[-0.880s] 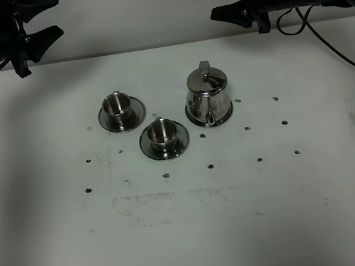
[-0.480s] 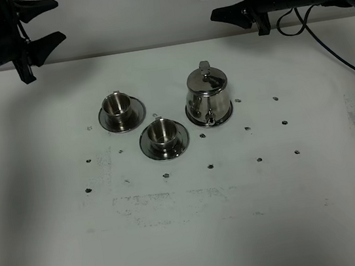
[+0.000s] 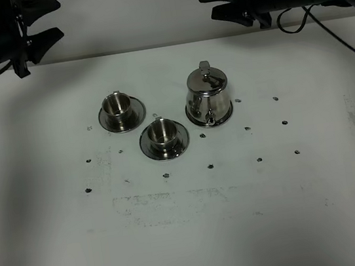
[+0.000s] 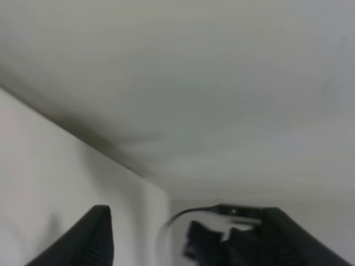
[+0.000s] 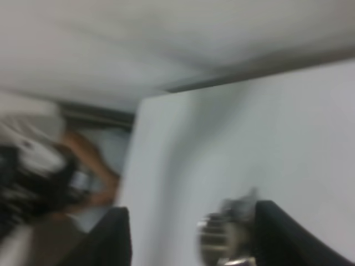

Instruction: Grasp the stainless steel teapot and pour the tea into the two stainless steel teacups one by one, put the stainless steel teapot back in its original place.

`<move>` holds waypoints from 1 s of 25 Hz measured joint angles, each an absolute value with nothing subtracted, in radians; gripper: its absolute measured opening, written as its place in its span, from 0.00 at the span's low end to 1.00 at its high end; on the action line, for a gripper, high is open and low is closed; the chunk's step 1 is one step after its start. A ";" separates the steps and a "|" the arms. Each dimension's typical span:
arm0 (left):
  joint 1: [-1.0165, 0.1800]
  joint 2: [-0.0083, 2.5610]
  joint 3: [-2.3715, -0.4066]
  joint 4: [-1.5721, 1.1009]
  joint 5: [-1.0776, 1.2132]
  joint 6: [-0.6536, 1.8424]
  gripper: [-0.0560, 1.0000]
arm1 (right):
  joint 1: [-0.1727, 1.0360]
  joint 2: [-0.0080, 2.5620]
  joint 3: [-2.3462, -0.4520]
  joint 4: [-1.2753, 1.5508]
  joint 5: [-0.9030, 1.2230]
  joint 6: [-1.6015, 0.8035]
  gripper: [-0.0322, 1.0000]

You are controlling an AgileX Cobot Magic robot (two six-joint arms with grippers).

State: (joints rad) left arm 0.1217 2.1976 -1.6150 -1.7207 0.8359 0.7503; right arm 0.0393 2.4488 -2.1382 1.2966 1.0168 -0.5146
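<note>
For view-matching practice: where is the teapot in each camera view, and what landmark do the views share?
Exterior high: teapot right of centre.
Left wrist: not in it.
Right wrist: blurred shiny shape between the fingers, probably it.
Shared landmark: white table.

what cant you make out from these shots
- Tea in the teapot: high view, the closed lid hides the inside.
- Far cup and near cup: high view, insides too small and dark to show any liquid.
- Right wrist view: blurred; a shiny metal thing is cut off by the edge and can't be identified.
- Left wrist view: blurred, no tableware in it.
</note>
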 joint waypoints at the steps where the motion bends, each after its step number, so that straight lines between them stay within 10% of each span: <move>1: 0.122 2.188 -1.630 -1.678 0.828 0.781 0.59 | 0.039 2.443 -2.146 1.267 1.016 -0.560 0.49; 13: 0.120 2.004 -1.665 -1.038 0.650 0.750 0.35 | 0.069 2.262 -2.179 0.548 1.001 -0.473 0.46; 25: 0.120 1.640 -1.297 -1.288 0.481 1.194 0.32 | 0.072 1.884 -1.837 0.512 0.920 -0.550 0.46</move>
